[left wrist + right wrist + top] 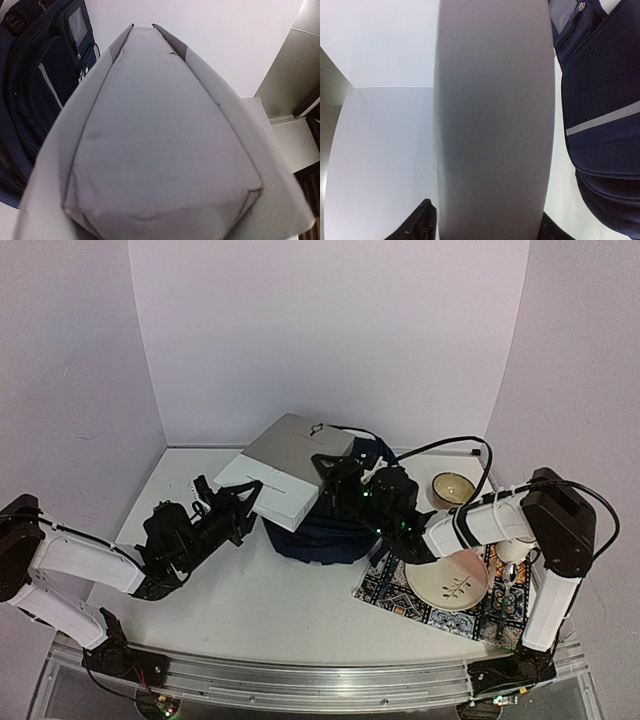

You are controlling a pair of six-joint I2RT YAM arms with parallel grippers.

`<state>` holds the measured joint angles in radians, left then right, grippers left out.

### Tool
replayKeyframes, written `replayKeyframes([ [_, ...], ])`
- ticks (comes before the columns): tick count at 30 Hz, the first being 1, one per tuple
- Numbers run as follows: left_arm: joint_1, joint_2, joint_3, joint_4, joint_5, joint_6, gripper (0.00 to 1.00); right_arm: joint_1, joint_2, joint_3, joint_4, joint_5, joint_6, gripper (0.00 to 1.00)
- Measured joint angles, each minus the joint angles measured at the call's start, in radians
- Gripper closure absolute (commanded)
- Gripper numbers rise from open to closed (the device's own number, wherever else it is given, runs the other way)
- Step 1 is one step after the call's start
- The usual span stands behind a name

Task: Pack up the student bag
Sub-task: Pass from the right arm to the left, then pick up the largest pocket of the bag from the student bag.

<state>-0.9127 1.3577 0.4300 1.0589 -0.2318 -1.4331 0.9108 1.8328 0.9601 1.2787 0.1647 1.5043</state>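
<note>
The student bag (pixel 322 537), dark navy with grey stripes, lies at mid-table, mostly under a flat grey-and-white box (pixel 290 465) held tilted above it. My left gripper (pixel 238 502) holds the box's left edge. In the left wrist view the box (pixel 160 140) fills the frame and hides the fingers, with the bag (pixel 40 90) at the left. My right gripper (pixel 335 477) grips the box's right end. In the right wrist view its black fingers (pixel 422 222) flank the box's edge (pixel 492 125), and the bag (pixel 605 100) is at the right.
A patterned mat (pixel 395 590) lies at the right front with a cream plate (pixel 447 582) on it. A small bowl (pixel 452 488) stands behind it near the right wall. Walls close the table on the left, back and right.
</note>
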Motion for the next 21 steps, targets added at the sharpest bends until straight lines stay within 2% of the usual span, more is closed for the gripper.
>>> replayKeyframes([
  [6,0.048,-0.023,-0.044,-0.003,-0.003,0.018,0.68,-0.017,0.0,-0.069,0.006,-0.044,-0.045,0.24],
  [14,0.218,-0.106,-0.09,0.0,0.07,0.022,0.65,-0.09,-0.034,-0.099,0.002,-0.22,-0.182,0.21],
  [17,0.274,-0.139,-0.113,-0.002,0.105,0.021,0.65,-0.103,-0.074,-0.08,-0.101,-0.292,-0.321,0.21],
  [21,0.349,-0.175,-0.138,-0.009,0.16,0.017,0.64,-0.102,-0.105,0.032,-0.368,-0.353,-0.57,0.21],
])
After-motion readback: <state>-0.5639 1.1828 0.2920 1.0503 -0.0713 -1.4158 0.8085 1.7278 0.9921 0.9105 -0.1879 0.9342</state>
